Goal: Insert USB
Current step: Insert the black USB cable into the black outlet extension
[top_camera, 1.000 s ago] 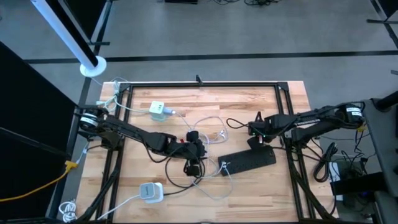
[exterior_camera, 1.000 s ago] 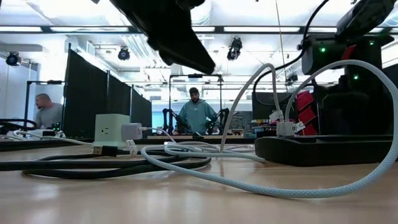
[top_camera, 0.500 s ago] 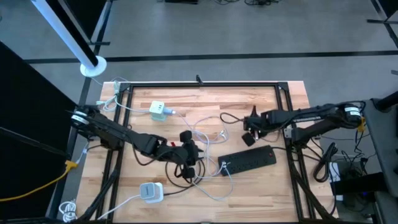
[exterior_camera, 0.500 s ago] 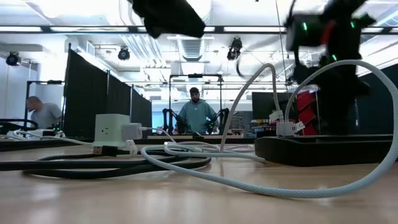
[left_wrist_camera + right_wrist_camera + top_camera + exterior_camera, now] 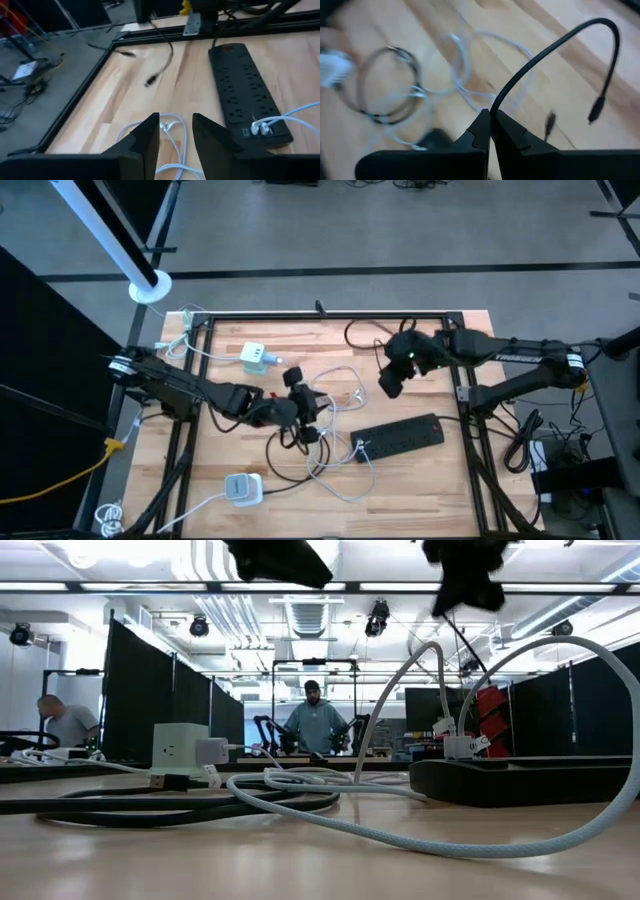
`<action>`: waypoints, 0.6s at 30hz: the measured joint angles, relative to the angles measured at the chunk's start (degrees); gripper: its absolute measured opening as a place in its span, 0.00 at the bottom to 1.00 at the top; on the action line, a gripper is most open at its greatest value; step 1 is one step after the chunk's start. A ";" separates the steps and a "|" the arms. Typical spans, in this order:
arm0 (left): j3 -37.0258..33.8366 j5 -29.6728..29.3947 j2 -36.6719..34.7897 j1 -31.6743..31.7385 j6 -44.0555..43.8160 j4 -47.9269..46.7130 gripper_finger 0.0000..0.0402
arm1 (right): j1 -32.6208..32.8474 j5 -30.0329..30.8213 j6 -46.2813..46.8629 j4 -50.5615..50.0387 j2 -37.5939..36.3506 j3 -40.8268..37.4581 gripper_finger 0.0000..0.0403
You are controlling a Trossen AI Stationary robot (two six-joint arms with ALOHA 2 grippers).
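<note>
**Inspector:** USB cable, black point(image 5: 547, 47), is pinched in the right hand point(image 5: 491, 120), which is clenched on the cord well back from its end. The plug point(image 5: 595, 108) dangles free off the far end of the arc, above the bench point(image 5: 470, 340). In the high view that hand point(image 5: 393, 380) hangs over the bench's right half, raised, with the power strip point(image 5: 400, 437) lying nearer the front edge.

**Assessor:** So which step is this?

**Inspector:** I judge it the carry: cable lifted, insertion not yet begun. The strip's USB ports sit at one end, and two white plugs point(image 5: 259, 128) already occupy that end in the left wrist view.

**Assessor:** And the left hand?

**Inspector:** The left hand point(image 5: 175, 132) hovers over the tangle of white cables point(image 5: 335, 395) mid-bench. Its fingers stand partly apart and nothing shows between them; I read it as grasping nothing.

**Assessor:** What does the next move call for?

**Inspector:** A grip nearer the plug, in my judgement. Held this far back, the free end will swing and cannot be aimed. The plug then has to be squared to a port and pressed in, with the strip steadied, possibly by the left hand.

**Assessor:** Is a port free?

**Inspector:** Cannot tell; the port end is too small in these views.

**Assessor:** Containers?

**Inspector:** No bin or tray on the bench. Only sockets receive anything: the strip holds the two white plugs, and the pale cube adapter point(image 5: 180, 749) has a white plug in its side.
</note>
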 joint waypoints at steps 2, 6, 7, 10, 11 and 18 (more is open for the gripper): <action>0.00 4.28 0.00 1.73 2.19 2.22 0.26 | 0.04 -0.76 -0.24 -0.66 -0.01 3.12 0.00; 0.00 11.00 1.41 4.87 7.90 8.24 0.27 | 0.25 -2.94 0.43 -0.74 0.25 8.25 0.00; 0.00 12.64 2.07 5.59 9.50 9.60 0.27 | 0.45 -3.80 0.41 -0.84 0.27 9.05 0.00; 0.00 15.94 3.58 7.66 12.60 12.66 0.32 | 1.13 -7.32 -0.10 -0.85 0.44 10.73 0.00; 0.00 16.47 3.98 8.33 13.07 13.43 0.33 | 1.48 -8.69 -0.22 -0.88 0.47 10.97 0.00; 0.00 21.66 7.87 11.55 14.54 13.92 0.47 | 5.15 -13.41 -1.82 0.12 0.80 11.32 0.00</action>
